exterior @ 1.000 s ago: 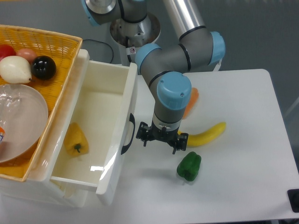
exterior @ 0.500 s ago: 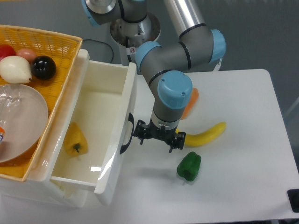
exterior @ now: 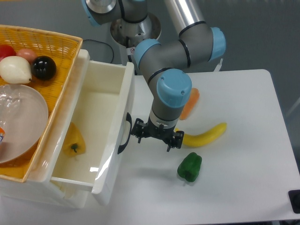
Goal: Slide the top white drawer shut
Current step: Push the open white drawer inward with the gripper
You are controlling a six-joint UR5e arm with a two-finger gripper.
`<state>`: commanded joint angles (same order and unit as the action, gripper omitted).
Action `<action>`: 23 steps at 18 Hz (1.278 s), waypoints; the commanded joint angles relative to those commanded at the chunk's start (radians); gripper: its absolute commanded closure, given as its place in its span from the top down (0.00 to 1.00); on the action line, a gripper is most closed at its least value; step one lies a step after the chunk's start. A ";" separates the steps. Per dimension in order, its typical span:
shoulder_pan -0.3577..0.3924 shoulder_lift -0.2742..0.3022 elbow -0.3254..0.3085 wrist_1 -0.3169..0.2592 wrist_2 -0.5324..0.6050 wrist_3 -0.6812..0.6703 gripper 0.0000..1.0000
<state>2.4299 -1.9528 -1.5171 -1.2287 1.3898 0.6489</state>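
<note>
Glossy white plastic top drawer (exterior: 101, 136) is standing pulled out from the cabinet at the left of the white table (exterior: 243, 187), with a yellow bell pepper (exterior: 74, 141) lying inside on its floor. Its front panel is carrying a dark curved handle (exterior: 123, 134), and the black two-finger gripper (exterior: 156, 136) of the grey and blue robot arm (exterior: 171, 70) is hanging just beside that handle on its right, pointing down at the tabletop. The fingers are sitting spread wide with nothing between them. A yellow banana (exterior: 206, 135) is lying just beside the gripper's right, a green bell pepper (exterior: 190, 167) near it in front, and a flat orange piece (exterior: 190, 103) is showing partly behind the arm. A yellow wicker basket (exterior: 51, 47) holding round fruit and a clear bowl (exterior: 21, 119) is resting above the drawer.
</note>
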 joint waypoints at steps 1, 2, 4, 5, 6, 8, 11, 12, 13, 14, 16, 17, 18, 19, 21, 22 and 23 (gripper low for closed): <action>-0.003 0.000 0.000 0.000 0.000 -0.002 1.00; -0.005 0.002 0.000 -0.002 0.000 -0.002 1.00; -0.006 0.003 0.000 -0.008 0.000 -0.003 1.00; -0.009 0.005 0.000 -0.008 0.000 -0.003 1.00; -0.012 0.009 -0.002 -0.009 0.000 -0.005 1.00; -0.018 0.009 -0.003 -0.009 0.000 -0.005 1.00; -0.026 0.009 -0.005 -0.009 -0.003 -0.014 1.00; -0.034 0.009 -0.005 -0.009 -0.009 -0.014 1.00; -0.043 0.009 -0.006 -0.009 -0.011 -0.017 1.00; -0.046 0.009 -0.006 -0.009 -0.014 -0.024 1.00; -0.054 0.011 -0.008 -0.011 -0.017 -0.035 1.00; -0.060 0.012 -0.008 -0.011 -0.017 -0.035 1.00; -0.063 0.012 -0.009 -0.011 -0.017 -0.037 1.00; -0.066 0.012 -0.009 -0.011 -0.017 -0.040 1.00; -0.075 0.024 -0.011 -0.026 -0.018 -0.040 1.00; -0.077 0.031 -0.011 -0.037 -0.018 -0.040 1.00; -0.078 0.031 -0.011 -0.041 -0.024 -0.040 1.00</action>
<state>2.3516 -1.9221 -1.5278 -1.2701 1.3653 0.6090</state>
